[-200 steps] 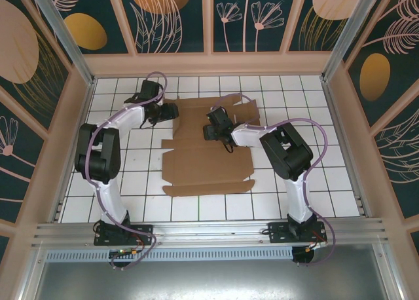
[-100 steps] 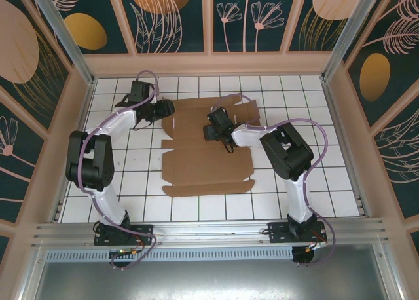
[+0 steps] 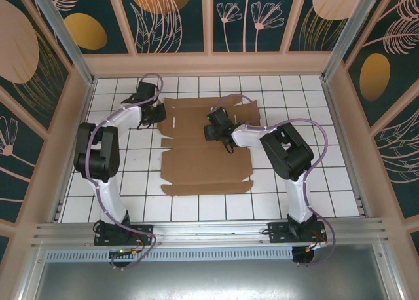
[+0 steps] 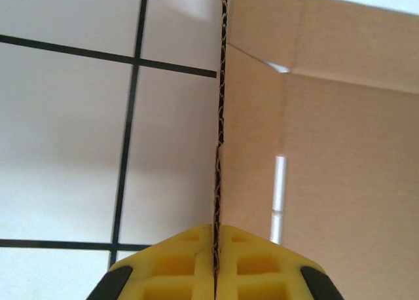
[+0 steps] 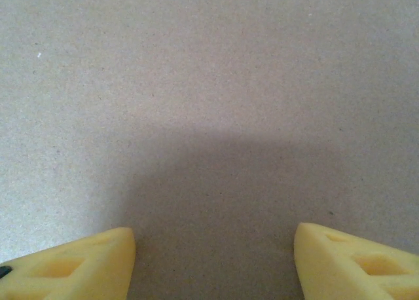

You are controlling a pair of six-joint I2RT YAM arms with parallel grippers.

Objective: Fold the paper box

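the paper box (image 3: 206, 156) lay flat on the table (image 3: 327, 175), the left gripper (image 4: 215, 247) pinched shut on its ten o'clock edge, likely to lift that flap up, while the right gripper (image 5: 213, 247) stood open over its middle, maybe to hold it down.

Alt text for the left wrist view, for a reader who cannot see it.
The yellow left gripper is shut on an edge of the paper box, seen edge-on as a corrugated line up the picture's middle. Right of it is brown cardboard with a crease and a narrow slot; left of it, the white table with black grid lines.
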